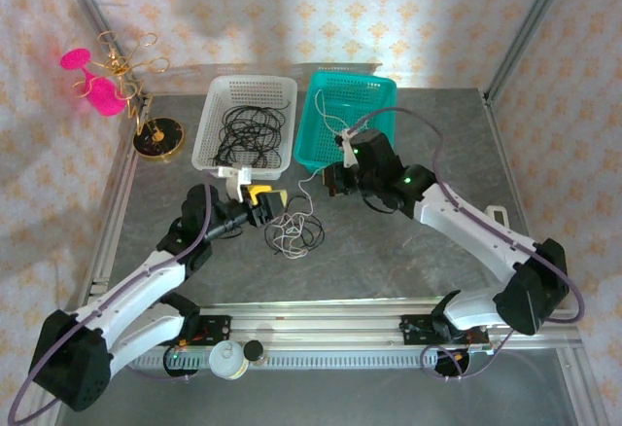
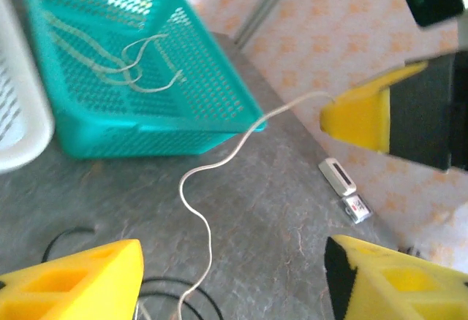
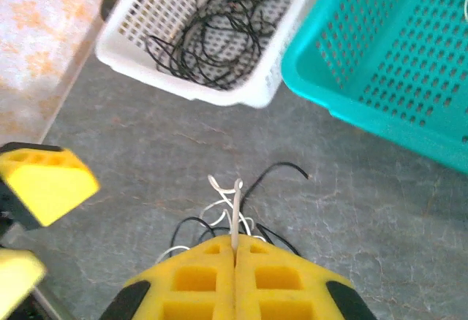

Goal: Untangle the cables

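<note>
Bench (image 1: 408,251): I see bare grey surface to the right of the tangle and toward the near rail (image 1: 321,309). I judge that is my open room for pulling, since 2 baskets close off the far side.
White basket (image 1: 207,124): holds several black cords (image 1: 248,129), already sorted as I read it.
Teal basket (image 1: 309,120): holds a few whitish cords (image 2: 139,64). Its near wall stands just beside my right end effector, so I judge a lift over the rim needs height.
Progress: I judge the job well along but unfinished, with 1 knot left on the bench.
Right end effector (image 3: 234,247): clenched on 1 whitish cord (image 3: 234,207), which trails down to the tangle.
Left end effector (image 2: 234,269): released, jaws wide, holding nothing, just left of the tangle.
Tangle (image 1: 294,231): black and whitish loops together, lying on the bench between the 2 end effectors, near both baskets but outside them.
Left to do: free the whitish cord from the black loops, then drop each in its basket.
</note>
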Available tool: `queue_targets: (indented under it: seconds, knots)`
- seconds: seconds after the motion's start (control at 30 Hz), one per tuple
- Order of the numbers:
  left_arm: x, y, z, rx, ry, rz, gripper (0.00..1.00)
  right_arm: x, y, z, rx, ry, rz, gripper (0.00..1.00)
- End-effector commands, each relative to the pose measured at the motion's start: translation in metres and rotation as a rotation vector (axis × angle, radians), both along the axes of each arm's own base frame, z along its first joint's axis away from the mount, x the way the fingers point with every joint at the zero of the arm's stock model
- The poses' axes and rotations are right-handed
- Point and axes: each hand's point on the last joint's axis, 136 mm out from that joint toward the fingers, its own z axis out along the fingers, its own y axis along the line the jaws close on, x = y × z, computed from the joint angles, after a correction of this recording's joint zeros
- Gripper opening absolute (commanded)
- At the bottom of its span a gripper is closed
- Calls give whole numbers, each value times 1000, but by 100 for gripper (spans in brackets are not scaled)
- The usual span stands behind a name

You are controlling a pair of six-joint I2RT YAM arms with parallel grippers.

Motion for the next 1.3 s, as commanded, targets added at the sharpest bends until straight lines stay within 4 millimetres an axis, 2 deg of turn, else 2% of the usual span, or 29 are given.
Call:
queue_targets:
  seconds: [0.0,0.1,0.2,0.27,0.37,0.47,0.63,0.7,0.8,0.87,0.97,1.03,1.07,1.27]
  knots:
    - [-4,-23,44,-3,-235,-127,73,-14,-5,30,-13,-38,48,0]
    - [-1,-30,57,-9,-345,-157,78,-19,-3,60,45,-75,67,0]
    - [-4,-41,60,-8,-432,-228,81,-24,-1,85,99,-105,82,0]
    - [-4,-47,55,9,-461,-274,81,-28,-1,99,127,-120,94,0]
    - [7,-54,41,40,-444,-291,79,-33,-1,114,157,-135,107,0]
    - [10,-61,36,28,-443,-304,75,-36,-1,130,186,-155,113,0]
    - [14,-67,13,59,-418,-279,69,-41,-2,169,251,-221,125,0]
    - [14,-70,2,72,-398,-279,60,-42,-6,188,278,-263,115,0]
    - [8,-71,-12,61,-378,-277,29,-41,-13,217,322,-332,78,0]
    - [3,-72,-18,41,-374,-283,19,-42,-17,234,351,-370,62,0]
    - [-1,-72,-27,23,-357,-277,12,-42,-21,256,389,-421,45,0]
    - [-2,-73,-30,16,-351,-277,2,-42,-22,267,409,-443,40,0]
    - [-1,-73,-32,17,-344,-269,0,-43,-22,272,419,-453,42,0]
    - [5,-68,-39,31,-324,-213,0,-42,-29,300,440,-522,15,0]
